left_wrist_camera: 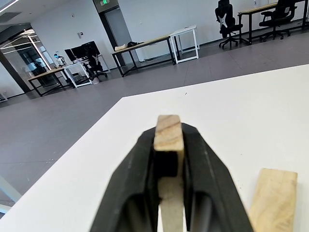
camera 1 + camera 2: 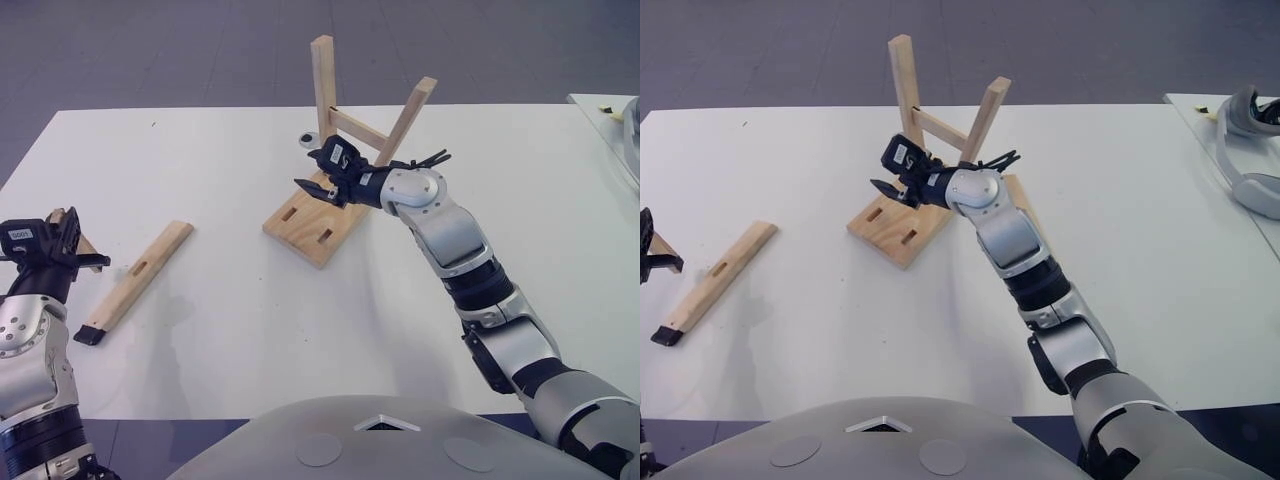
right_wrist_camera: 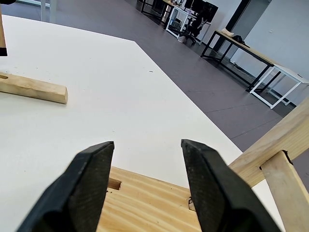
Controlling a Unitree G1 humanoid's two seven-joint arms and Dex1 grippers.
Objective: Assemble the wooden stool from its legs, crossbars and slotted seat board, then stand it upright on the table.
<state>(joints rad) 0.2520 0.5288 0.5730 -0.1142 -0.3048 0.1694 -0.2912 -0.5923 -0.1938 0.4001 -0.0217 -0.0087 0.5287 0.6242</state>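
Half-built stool: seat board, two legs and a crossbar fitted, rests tilted toward the tabletop's far edge; right pincer gapes empty over it; left pincer clamps a wooden stick near the left edge. We judge the wood light, stiff: grip across flats

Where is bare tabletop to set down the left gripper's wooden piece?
Bare: the table in front, between loose leg and seat board; also its far left corner. Crowded: around the seat board, under the open right gripper.
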